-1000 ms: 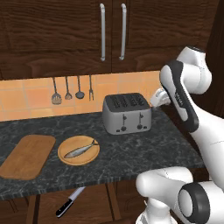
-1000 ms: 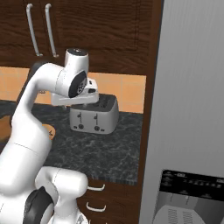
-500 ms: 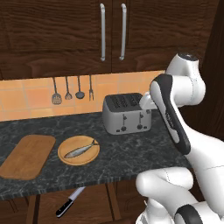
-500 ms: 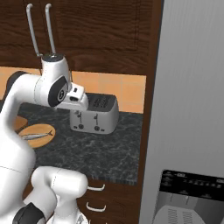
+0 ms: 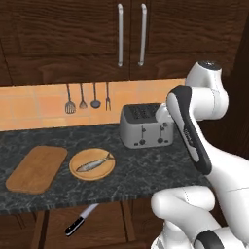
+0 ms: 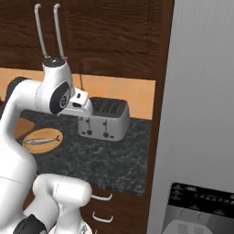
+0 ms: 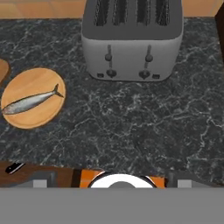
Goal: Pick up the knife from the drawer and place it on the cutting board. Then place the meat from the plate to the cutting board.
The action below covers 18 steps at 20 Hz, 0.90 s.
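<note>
Knife (image 5: 81,220) lies in the low drawer (image 5: 104,224) at the near left, far from the spread, empty gripper (image 6: 82,103) raised beside the toaster (image 5: 146,125), so the long descent risks clipping the counter edge (image 5: 73,203) between them.

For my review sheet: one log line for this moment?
knife in drawer | fish on plate | cutting board bare | gripper open, holding nothing

Left base view looks forward and down from behind-left of the arm; right base view from behind-right. Hand view looks down from close above. All three share the toaster (image 5: 146,125) and plate (image 5: 92,165).
</note>
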Available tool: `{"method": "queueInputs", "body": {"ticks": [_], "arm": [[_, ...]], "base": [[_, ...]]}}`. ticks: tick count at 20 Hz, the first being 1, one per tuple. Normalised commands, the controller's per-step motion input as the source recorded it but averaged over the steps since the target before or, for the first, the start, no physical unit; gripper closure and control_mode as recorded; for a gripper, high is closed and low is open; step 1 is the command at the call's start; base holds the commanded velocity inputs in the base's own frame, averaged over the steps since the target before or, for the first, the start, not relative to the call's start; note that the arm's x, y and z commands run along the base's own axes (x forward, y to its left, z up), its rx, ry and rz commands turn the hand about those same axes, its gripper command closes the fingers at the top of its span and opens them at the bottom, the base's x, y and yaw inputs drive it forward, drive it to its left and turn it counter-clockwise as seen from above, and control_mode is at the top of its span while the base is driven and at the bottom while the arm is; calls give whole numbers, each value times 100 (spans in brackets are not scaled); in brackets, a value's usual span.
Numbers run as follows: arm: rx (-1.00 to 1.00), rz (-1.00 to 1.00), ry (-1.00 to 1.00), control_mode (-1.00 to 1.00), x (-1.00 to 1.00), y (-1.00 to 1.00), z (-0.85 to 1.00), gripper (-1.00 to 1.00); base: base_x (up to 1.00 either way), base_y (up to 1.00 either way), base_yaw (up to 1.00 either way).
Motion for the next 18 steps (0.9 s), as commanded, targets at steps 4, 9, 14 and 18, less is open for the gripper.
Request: {"method": "queueInputs", "body": {"ticks": [4, 9, 14, 18], "arm": [[0, 0, 0, 100, 0, 0, 0, -100], [0, 0, 0, 100, 0, 0, 0, -100], [0, 0, 0, 100, 0, 0, 0, -100], [0, 0, 0, 100, 0, 0, 0, -100]], "base": [[-25, -6, 56], [-57, -22, 21], [-59, -14, 0], [-6, 0, 23]]}}
